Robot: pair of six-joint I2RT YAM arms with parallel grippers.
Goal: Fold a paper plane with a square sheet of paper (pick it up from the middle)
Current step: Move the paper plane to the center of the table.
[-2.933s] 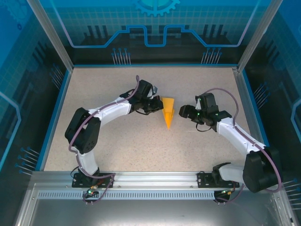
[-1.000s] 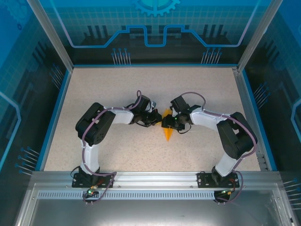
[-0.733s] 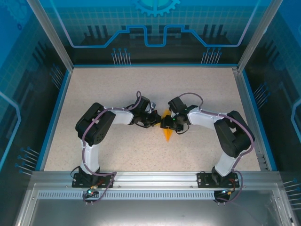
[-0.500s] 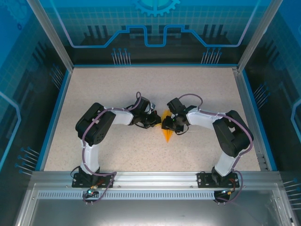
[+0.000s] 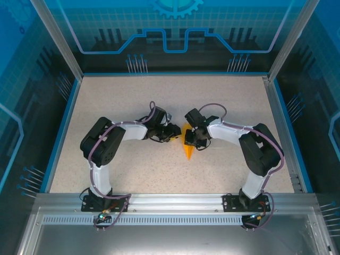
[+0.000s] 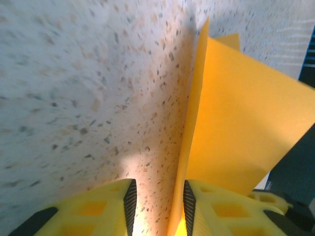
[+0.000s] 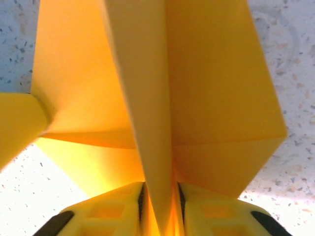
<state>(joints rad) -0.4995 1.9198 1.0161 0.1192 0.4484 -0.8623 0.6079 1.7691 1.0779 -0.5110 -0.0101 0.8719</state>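
The paper plane point(image 5: 187, 150), a slim orange-yellow dart, sits mid-table with its tip toward the near edge. My right gripper point(image 5: 190, 138) reaches it from the right. In the right wrist view the right gripper point(image 7: 160, 201) is part open around the plane's upright centre ridge point(image 7: 147, 98), and the wings point(image 7: 221, 88) spread to both sides. My left gripper point(image 5: 173, 133) is at the plane's left side. In the left wrist view the left gripper point(image 6: 157, 206) is open. One raised paper flap point(image 6: 241, 128) has its edge just inside the right finger point(image 6: 216, 206), with bare table between the jaws.
The speckled tabletop point(image 5: 122, 95) has free room on every side of the plane. Blue-edged walls point(image 5: 69, 117) enclose it. An aluminium rail point(image 5: 175, 202) runs along the near edge by the arm bases.
Both grippers came in from either side of the plane. Over the last second, the right gripper slid slightly left and farther along it, and the left arm's elbow swung left.
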